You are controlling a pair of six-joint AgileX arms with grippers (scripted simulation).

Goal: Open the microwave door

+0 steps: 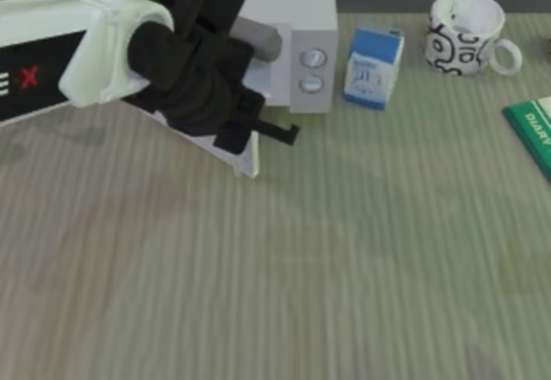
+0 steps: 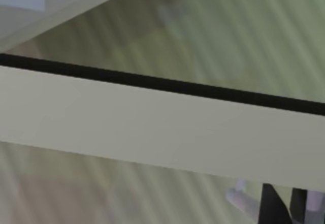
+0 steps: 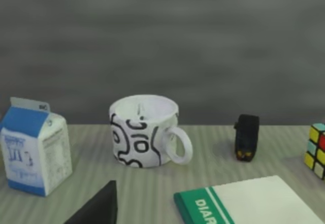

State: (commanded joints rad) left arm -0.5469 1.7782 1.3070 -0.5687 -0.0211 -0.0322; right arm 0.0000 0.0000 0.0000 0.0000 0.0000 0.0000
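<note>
The white microwave (image 1: 288,5) stands at the table's far edge, left of centre, with two round silver knobs (image 1: 312,70) on its side panel. The microwave door (image 1: 244,158) stands swung partly out from the front. Its free edge points toward the table's middle. My left gripper (image 1: 267,130) reaches over that edge, shut on the door's handle. In the left wrist view the door's white edge (image 2: 162,127) crosses the frame, and the pale handle (image 2: 242,199) runs beside my left gripper (image 2: 284,209). My right gripper (image 3: 100,208) is out of the top view, parked at the right.
A blue-white carton (image 1: 374,67) stands just right of the microwave. Farther right are a black-patterned mug (image 1: 465,31) and a green diary (image 1: 534,130). The right wrist view also shows a small black object (image 3: 247,137) and a colour cube (image 3: 317,150).
</note>
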